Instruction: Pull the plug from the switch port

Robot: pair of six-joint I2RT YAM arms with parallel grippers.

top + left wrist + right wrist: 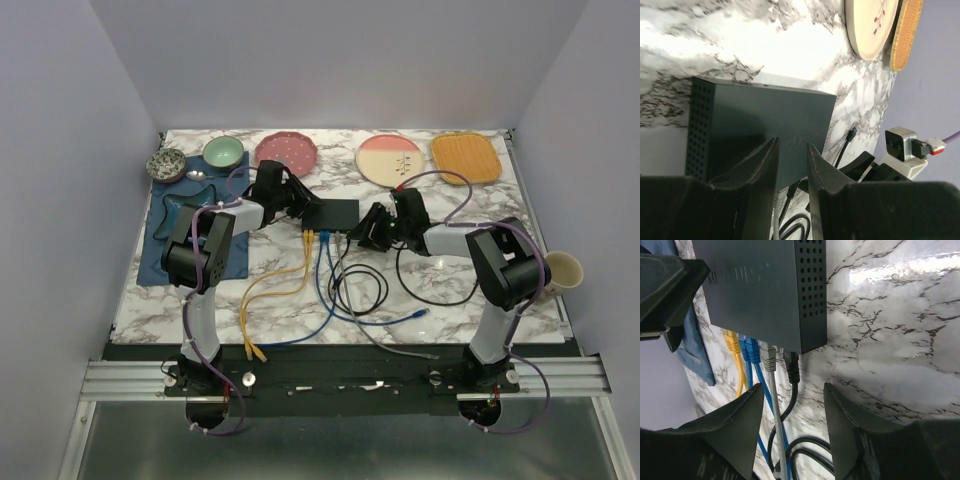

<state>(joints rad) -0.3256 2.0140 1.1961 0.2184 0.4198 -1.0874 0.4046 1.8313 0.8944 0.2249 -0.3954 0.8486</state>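
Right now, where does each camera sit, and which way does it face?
Top: above and behind the bases, looking down on the table; left arm and right arm show.
Left wrist: looks past the left pincer across the switch toward plates.
Right wrist: looks past the right pincer at the switch's plugs.
Both wrist views share the switch.

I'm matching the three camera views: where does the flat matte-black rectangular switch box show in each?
Top external: flat matte-black switch box, picture centre, slightly above middle.
Left wrist: switch box at centre, vented end at left.
Right wrist: switch box upper left, vented end at right.
Shared landmark: the white marble tabletop under it, in all three.
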